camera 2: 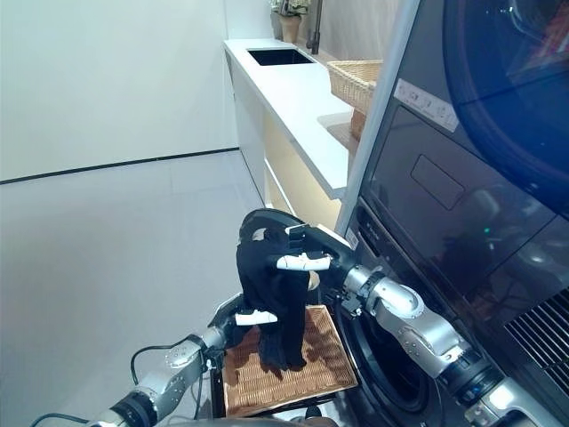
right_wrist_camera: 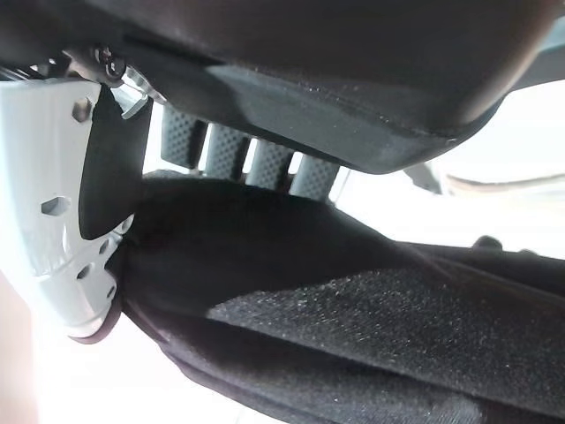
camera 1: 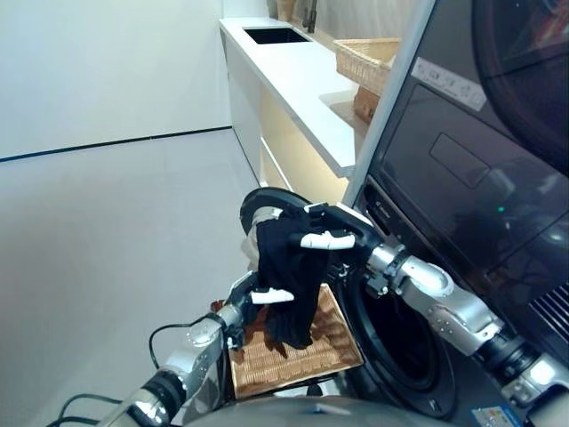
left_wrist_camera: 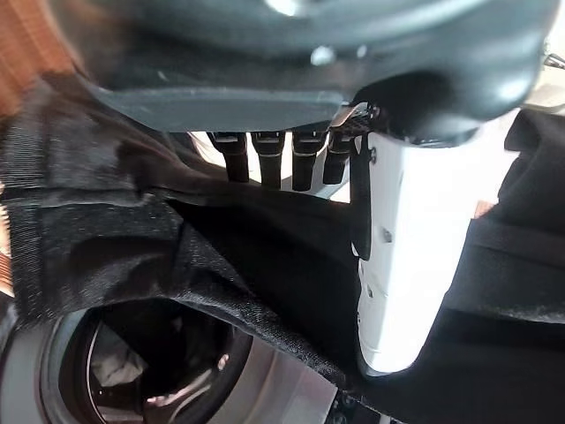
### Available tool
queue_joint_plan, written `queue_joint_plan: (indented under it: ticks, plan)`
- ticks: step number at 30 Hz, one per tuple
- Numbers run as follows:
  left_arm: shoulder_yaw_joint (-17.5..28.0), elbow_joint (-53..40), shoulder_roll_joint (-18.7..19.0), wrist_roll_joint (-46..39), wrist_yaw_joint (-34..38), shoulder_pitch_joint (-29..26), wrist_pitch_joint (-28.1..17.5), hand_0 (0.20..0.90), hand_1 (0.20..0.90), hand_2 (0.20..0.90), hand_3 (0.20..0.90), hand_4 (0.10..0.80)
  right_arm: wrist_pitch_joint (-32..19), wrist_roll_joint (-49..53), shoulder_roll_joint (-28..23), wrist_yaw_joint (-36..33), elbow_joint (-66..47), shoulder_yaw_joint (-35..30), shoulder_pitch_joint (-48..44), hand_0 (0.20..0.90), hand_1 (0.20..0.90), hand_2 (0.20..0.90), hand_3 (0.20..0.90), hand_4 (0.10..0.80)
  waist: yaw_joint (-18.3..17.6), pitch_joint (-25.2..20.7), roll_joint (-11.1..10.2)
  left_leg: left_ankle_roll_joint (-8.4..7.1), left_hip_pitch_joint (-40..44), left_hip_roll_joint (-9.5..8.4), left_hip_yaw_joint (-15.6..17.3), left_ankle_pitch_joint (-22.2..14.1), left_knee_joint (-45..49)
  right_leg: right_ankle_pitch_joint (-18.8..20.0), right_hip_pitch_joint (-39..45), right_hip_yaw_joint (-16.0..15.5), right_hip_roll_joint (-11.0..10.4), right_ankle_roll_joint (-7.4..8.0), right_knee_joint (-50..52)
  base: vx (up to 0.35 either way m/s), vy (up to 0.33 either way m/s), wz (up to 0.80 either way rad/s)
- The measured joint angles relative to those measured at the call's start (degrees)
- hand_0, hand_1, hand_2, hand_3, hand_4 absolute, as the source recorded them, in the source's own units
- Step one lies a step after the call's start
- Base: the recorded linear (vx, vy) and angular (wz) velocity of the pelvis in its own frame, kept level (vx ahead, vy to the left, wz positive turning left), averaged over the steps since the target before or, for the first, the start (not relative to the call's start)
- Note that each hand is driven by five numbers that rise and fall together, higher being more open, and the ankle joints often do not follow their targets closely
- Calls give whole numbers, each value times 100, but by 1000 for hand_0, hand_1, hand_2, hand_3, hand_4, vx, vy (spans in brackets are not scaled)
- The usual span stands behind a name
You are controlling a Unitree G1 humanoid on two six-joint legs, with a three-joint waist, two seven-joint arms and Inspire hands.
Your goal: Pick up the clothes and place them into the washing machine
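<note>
A black garment [camera 1: 289,276] hangs above the shallow wicker basket [camera 1: 333,342] in front of the washing machine's round opening [camera 1: 404,342]. My right hand [camera 1: 342,222] is shut on the garment's top, the cloth pinched between white-covered thumb and fingers in the right wrist view [right_wrist_camera: 353,336]. My left hand [camera 1: 247,294] is open at the garment's lower part, with its fingers spread by the cloth in the left wrist view [left_wrist_camera: 265,265]. The machine's drum [left_wrist_camera: 132,371] shows past the cloth, with some laundry inside. The round door [camera 1: 267,203] stands open behind the garment.
A white counter [camera 1: 302,84] with a dark sink [camera 1: 276,36] runs away behind the machine, and another wicker basket [camera 1: 369,58] stands on it. A dark appliance panel [camera 1: 462,160] rises above the opening. Pale floor [camera 1: 116,231] spreads to the left.
</note>
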Motion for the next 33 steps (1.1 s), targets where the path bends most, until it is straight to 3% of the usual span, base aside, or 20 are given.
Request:
queue_joint_plan:
  ticks: [12,13,14,33]
  plan:
    - [-241,0,-221,3,102,-149,14,900,900,900,900,800,2,2,4,-18,0,14,-5,200,200,200,200,300,-31,-25,5,0,53,-5,81,-35,0,-2,-5,100,8,-4,6,1,-3,-4]
    - [-242,0,-232,3,112,-162,15,447,447,447,447,476,2,2,4,-22,0,14,-5,200,200,200,200,300,-30,-26,5,1,53,-5,81,-36,0,-1,-5,100,9,-2,6,0,0,0]
    - [-244,0,-234,3,117,-182,17,200,200,200,200,300,2,2,4,-24,0,15,-5,200,200,200,200,300,-29,-26,4,1,53,-6,81,-37,0,0,-5,101,9,0,5,0,0,0]
    - [-229,1,-200,15,242,-230,17,200,200,200,200,300,2,3,166,-126,0,12,-4,200,200,200,200,300,-24,-104,-2,1,53,-7,83,-50,0,-1,-5,105,9,1,5,0,0,0]
